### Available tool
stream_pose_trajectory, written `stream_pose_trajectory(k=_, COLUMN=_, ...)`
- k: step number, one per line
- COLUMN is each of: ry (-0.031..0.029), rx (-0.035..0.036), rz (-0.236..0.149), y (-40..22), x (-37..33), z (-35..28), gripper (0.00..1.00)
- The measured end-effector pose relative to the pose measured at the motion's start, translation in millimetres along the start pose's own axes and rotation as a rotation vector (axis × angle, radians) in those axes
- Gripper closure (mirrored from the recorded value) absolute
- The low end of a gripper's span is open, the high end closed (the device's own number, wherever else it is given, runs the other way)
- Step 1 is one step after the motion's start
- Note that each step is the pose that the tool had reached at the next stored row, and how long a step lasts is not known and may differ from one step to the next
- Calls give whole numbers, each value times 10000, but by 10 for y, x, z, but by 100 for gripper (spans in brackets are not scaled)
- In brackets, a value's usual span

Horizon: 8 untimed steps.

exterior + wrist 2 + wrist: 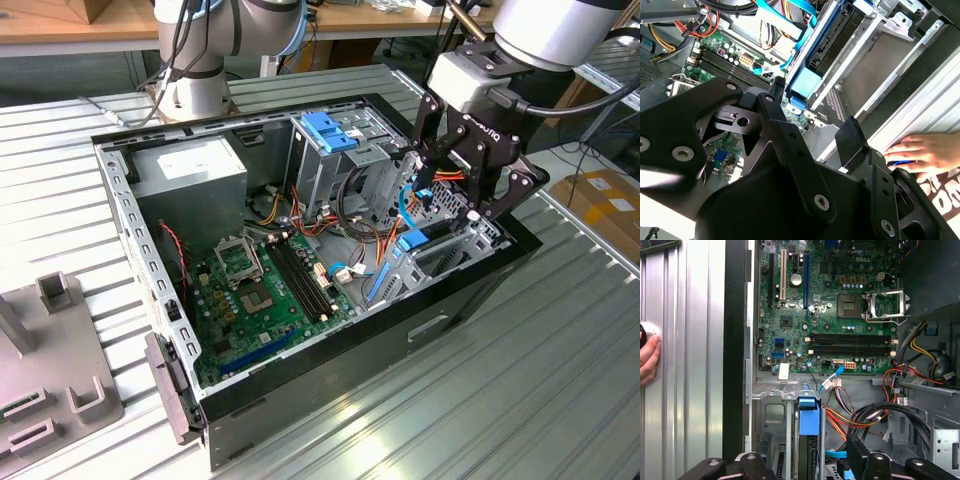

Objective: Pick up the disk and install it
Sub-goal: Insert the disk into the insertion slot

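Hovering part open and empty, gripper point(455, 200) over open computer case point(130, 230), motherboard point(250, 300) on its floor, disk point(390, 275) on edge in bay at motherboard's three o'clock in exterior view, power-supply box point(190, 170) beyond at eleven o'clock

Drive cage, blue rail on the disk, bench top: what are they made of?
Drive cage: bare sheet metal, likely steel; dull grey, stamped holes, folded edges. Blue rail on the disk: plastic, seemingly; even matte colour, moulded shape. Bench top: ribbed metal, perhaps aluminium; satin glare.
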<state>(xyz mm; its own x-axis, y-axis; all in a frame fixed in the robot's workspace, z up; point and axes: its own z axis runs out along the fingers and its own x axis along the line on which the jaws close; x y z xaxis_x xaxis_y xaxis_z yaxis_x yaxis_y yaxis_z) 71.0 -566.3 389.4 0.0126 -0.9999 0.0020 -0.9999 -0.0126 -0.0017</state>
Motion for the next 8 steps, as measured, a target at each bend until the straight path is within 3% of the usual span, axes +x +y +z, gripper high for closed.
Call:
stream_pose_trajectory(k=6, ry=-1, rx=0, rz=0, y=-41, x=-3, z=2, gripper=32)
stream_pose_trajectory(k=8, ry=2, rx=0, rz=0, y=-61, x=-63, z=12, gripper=32)
